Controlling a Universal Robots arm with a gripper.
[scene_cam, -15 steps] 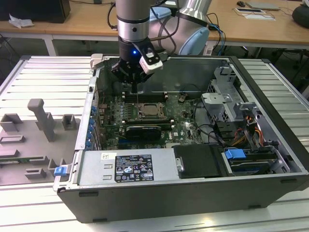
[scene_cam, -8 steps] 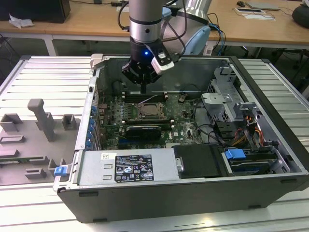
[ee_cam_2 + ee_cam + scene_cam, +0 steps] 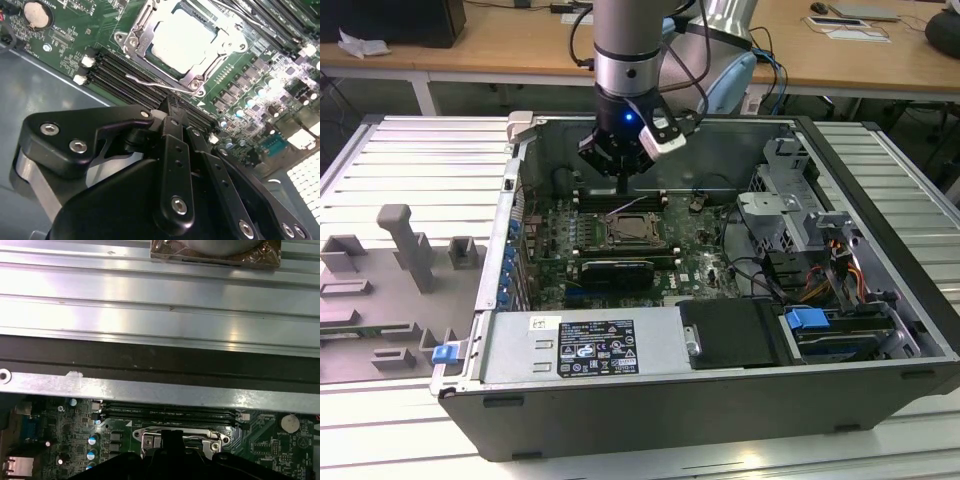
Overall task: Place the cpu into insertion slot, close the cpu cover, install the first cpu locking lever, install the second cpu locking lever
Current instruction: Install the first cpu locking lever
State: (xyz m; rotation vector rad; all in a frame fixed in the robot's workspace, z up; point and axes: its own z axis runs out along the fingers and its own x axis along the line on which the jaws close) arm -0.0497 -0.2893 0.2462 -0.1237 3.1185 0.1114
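Wooden desks line the back of the workshop; in front, an open computer case (image 3: 880,230) lies on a ribbed metal table (image 3: 380,160). At the exterior view's left sit grey fixture blocks (image 3: 405,245). Toward the centre, the gripper (image 3: 623,188) hangs over the green motherboard (image 3: 555,235), just behind the insertion slot (image 3: 632,231). In the second wrist view the cpu (image 3: 184,41) lies seated in the slot, the cpu cover (image 3: 136,39) framing it flat, while a thin wire locking lever (image 3: 145,80) stands free beside the black memory slots (image 3: 120,70). The fingers (image 3: 172,117) appear pressed together, gripping nothing. Judged from this, placement and cover closing are done and the lever step is in hand; it calls for pressing the wire down and under its catch. Drive bays (image 3: 790,190) occupy the exterior view's right.
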